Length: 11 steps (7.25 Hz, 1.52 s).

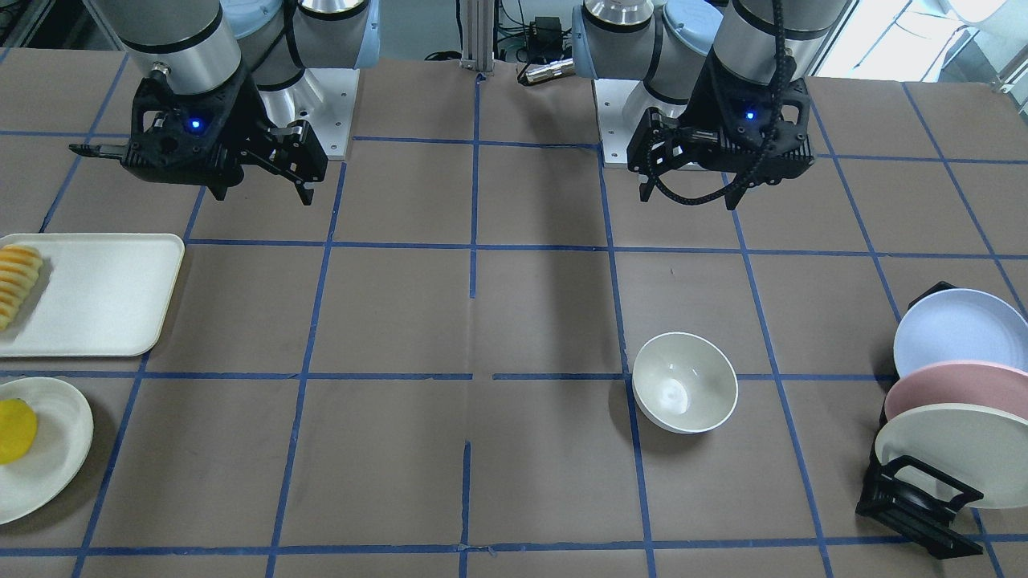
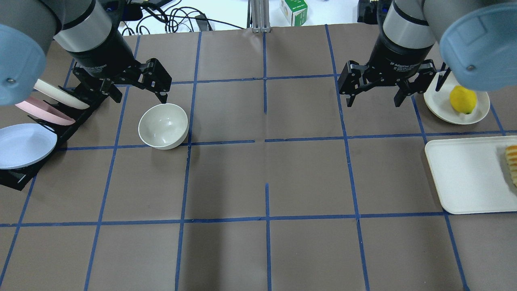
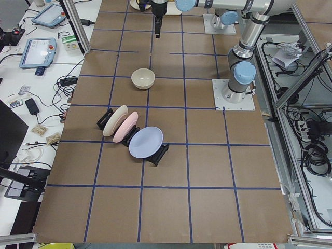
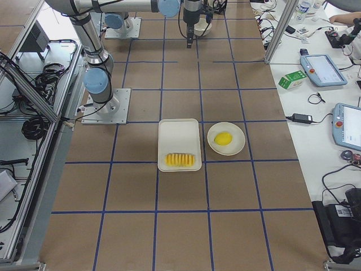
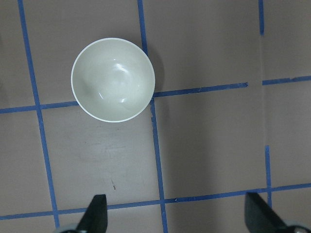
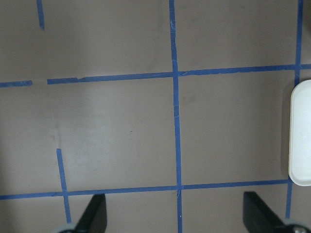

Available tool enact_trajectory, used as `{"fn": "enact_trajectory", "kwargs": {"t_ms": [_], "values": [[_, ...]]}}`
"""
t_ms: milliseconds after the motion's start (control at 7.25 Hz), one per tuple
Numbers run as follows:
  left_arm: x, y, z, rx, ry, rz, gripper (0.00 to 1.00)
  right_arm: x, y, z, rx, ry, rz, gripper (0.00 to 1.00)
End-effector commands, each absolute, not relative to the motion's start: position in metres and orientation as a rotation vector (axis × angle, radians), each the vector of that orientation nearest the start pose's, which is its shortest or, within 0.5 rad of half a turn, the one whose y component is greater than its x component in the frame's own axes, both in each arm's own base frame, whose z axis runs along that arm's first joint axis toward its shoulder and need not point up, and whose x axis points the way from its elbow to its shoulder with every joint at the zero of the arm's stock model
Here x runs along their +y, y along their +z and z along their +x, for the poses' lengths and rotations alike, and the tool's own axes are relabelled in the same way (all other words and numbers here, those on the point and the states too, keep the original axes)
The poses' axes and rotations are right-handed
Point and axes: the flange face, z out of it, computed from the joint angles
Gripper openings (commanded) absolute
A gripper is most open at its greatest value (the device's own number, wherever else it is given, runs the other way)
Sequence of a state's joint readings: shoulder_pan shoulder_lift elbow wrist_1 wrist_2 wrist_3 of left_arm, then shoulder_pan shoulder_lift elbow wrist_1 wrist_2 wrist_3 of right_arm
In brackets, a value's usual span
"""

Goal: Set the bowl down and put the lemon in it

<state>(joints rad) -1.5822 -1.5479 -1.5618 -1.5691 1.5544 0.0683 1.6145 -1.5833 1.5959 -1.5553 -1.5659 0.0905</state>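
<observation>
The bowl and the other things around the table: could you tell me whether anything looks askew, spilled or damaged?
Nothing stands out. The bowl sits upright and empty, the lemon lies whole on its plate, the slices lie in a neat row on the tray, and the three plates stand in their rack.

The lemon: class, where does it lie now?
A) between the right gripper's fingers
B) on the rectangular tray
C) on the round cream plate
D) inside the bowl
C: the lemon sits on the round plate beside the tray, while the bowl stands empty far from it.
</observation>
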Motion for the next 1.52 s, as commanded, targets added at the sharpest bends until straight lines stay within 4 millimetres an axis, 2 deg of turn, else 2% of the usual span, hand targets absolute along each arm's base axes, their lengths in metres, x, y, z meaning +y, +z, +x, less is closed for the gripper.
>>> {"fn": "enact_trajectory", "kwargs": {"t_ms": [0, 138, 276, 414, 552, 690, 828, 1103, 1241, 1379], "values": [[-0.489, 0.508, -0.122, 3.157, -0.055, 0.078, 1.00, -0.478, 0.480, 0.154, 3.136, 0.041, 0.075, 1.00], [-0.504, 0.495, -0.086, 3.160, 0.002, -0.021, 1.00, -0.478, 0.479, 0.154, 3.139, 0.048, 0.077, 1.00], [-0.515, 0.486, -0.039, 3.160, 0.022, -0.060, 1.00, -0.479, 0.479, 0.152, 3.139, 0.048, 0.080, 1.00], [-0.521, 0.475, 0.001, 3.167, 0.039, -0.025, 1.00, -0.480, 0.479, 0.147, 3.138, 0.048, 0.096, 1.00], [-0.525, 0.464, 0.026, 3.171, 0.059, -0.066, 1.00, -0.486, 0.479, 0.134, 3.137, 0.044, 0.115, 1.00], [-0.536, 0.446, 0.033, 3.174, 0.068, -0.074, 1.00, -0.493, 0.478, 0.110, 3.137, 0.036, 0.123, 1.00], [-0.550, 0.417, 0.035, 3.184, 0.071, -0.075, 1.00, -0.505, 0.468, 0.077, 3.130, 0.062, 0.144, 1.00], [-0.582, 0.336, 0.031, 3.219, -0.064, -0.063, 1.00, -0.522, 0.456, 0.024, 3.118, 0.077, 0.225, 1.00], [-0.589, 0.303, 0.025, 3.232, -0.046, -0.052, 1.00, -0.537, 0.443, 0.004, 3.127, 0.047, 0.188, 1.00], [-0.595, 0.279, 0.026, 3.237, -0.015, -0.051, 1.00, -0.550, 0.429, -0.017, 3.127, 0.036, 0.159, 1.00]]}}
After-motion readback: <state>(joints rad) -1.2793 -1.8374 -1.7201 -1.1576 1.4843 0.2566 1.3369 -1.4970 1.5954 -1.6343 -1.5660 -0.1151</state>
